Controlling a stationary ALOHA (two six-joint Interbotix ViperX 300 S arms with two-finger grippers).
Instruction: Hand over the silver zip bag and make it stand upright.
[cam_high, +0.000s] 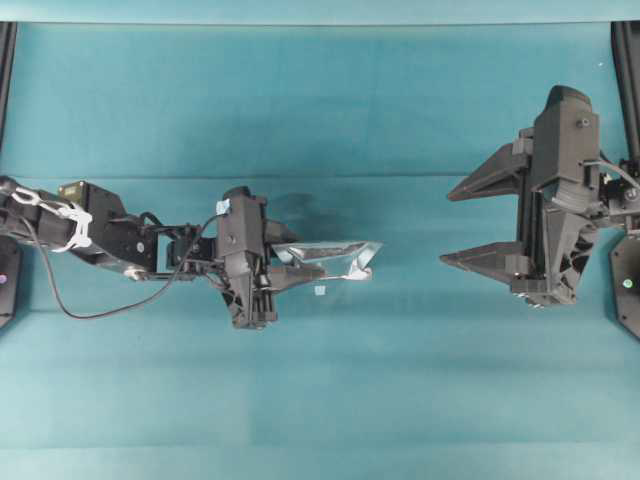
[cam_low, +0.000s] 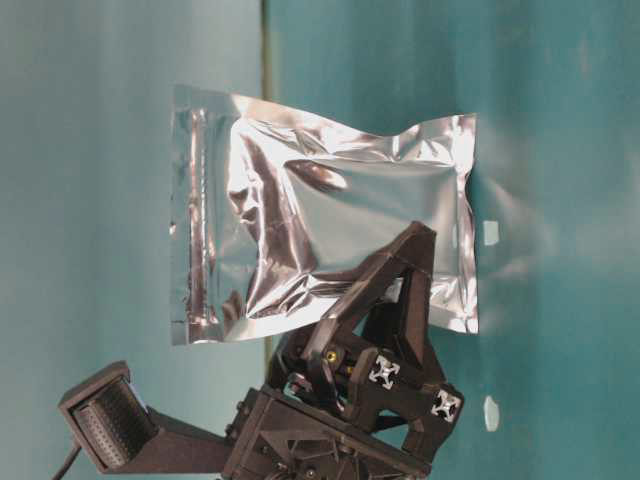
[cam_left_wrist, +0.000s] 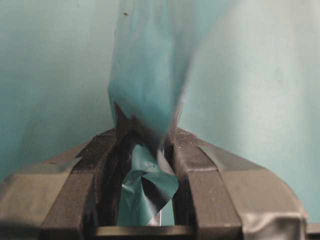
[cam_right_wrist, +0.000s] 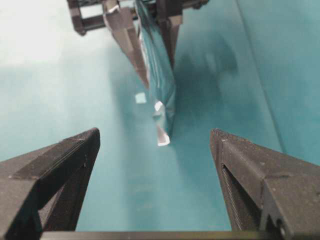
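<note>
The left gripper (cam_high: 292, 262) is pinching the silver zip bag (cam_high: 332, 258) between nearly closed jaws, holding it edge-on above the teal table (cam_high: 320, 100), its free end pointing toward the right arm. The right gripper (cam_high: 462, 225) is waiting well apart from the bag, its jaws spread wide and gripping nothing.

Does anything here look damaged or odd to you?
Nothing looks broken. The silver bag is crinkled and dented, and the left gripper pinches it by one end, so that it sticks out in the air towards the open right gripper, which is apart from it. A few small white specks dot the table.
</note>
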